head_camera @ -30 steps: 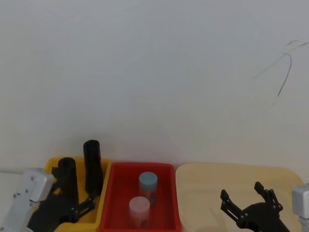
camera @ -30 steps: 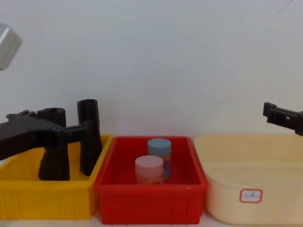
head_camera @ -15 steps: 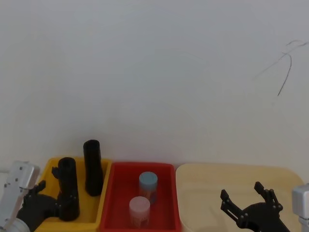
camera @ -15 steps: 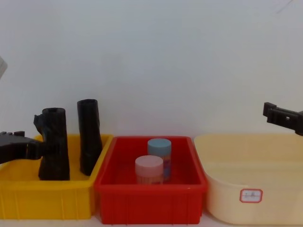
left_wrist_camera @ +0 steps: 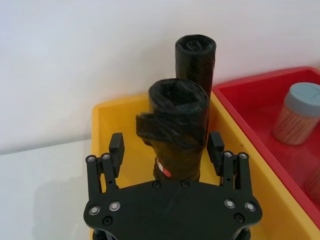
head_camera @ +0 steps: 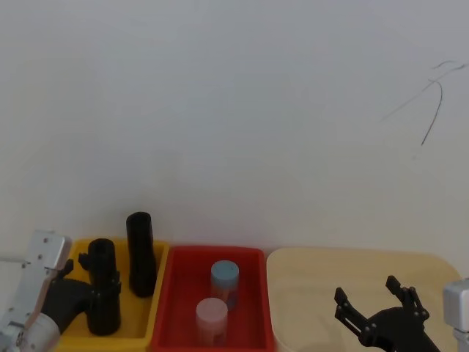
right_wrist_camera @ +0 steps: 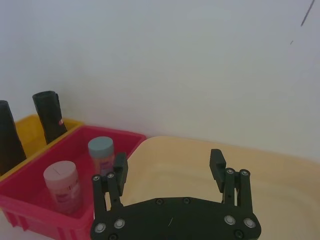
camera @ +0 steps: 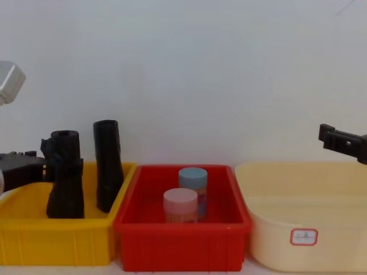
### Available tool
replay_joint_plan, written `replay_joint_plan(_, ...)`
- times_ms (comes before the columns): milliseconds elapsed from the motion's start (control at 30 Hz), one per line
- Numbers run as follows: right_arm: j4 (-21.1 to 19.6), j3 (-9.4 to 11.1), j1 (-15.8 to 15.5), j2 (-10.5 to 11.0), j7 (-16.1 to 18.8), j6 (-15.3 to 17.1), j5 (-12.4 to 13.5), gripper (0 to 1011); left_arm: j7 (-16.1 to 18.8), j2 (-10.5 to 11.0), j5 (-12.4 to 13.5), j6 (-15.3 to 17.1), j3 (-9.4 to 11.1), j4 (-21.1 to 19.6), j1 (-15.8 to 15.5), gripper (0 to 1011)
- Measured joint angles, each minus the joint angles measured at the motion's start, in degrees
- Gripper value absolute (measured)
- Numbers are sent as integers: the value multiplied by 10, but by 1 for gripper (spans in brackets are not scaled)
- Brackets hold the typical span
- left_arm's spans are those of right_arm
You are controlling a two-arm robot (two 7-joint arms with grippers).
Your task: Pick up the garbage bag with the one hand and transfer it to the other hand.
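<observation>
Was at the grasp step. Found the left gripper point(left_wrist_camera: 166, 150) spread either side of the garbage bag point(left_wrist_camera: 177, 125), a thick roll of glossy, wrinkled black film standing upright in the yellow bin point(left_wrist_camera: 102, 120), just beside a slimmer, smoother roll point(left_wrist_camera: 196, 65). Judged next: close squarely on the soft film, lift straight, carry toward the right gripper point(right_wrist_camera: 170, 167), spread above the cream basin point(right_wrist_camera: 280, 175).
</observation>
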Motion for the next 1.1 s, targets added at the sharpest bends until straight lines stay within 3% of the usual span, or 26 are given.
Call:
replay_joint_plan(433, 0, 0, 0, 0, 0, 0, 0, 1001, 4, -9, 7, -3, 1, 14, -11, 1000)
replay_joint_plan(1100, 0, 0, 0, 0, 0, 0, 0, 1001, -22, -18, 11, 2, 4, 42, -39, 1001)
